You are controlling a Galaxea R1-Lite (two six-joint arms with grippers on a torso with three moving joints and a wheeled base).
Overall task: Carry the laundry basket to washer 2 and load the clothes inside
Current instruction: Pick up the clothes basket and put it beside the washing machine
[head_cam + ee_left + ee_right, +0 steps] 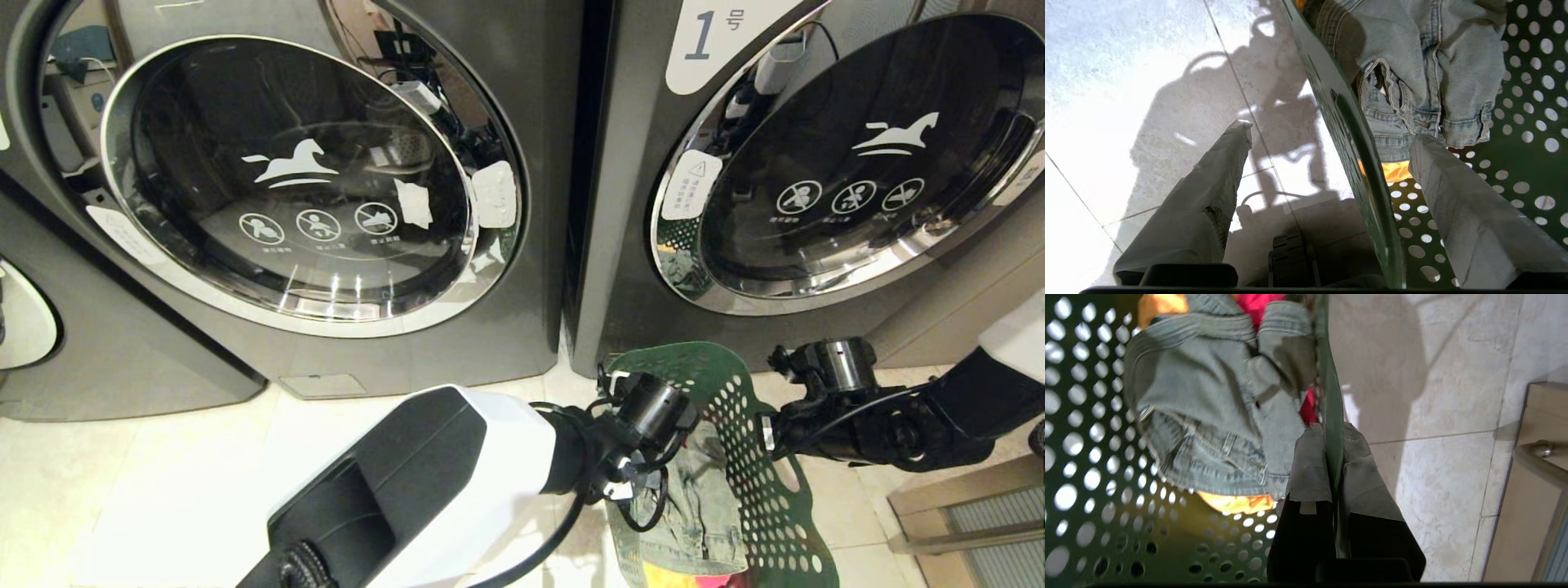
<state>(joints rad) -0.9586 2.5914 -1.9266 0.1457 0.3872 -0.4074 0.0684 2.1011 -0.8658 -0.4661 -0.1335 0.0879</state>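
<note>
The dark green perforated laundry basket stands on the pale floor in front of two grey washers. The clothes lie inside: faded denim on top, yellow-orange cloth under it, red cloth at one side. My left gripper is open, one finger outside the basket's rim and one inside, neither touching it. On the opposite side, my right gripper is shut on the rim. The left-hand washer shows no numeral, so I cannot tell whether it is washer 2.
The right-hand washer carries a label with the numeral 1. Both round glass doors are closed. A wooden frame with a metal rail stands on the floor to the right of the basket. Light tiles spread to the left.
</note>
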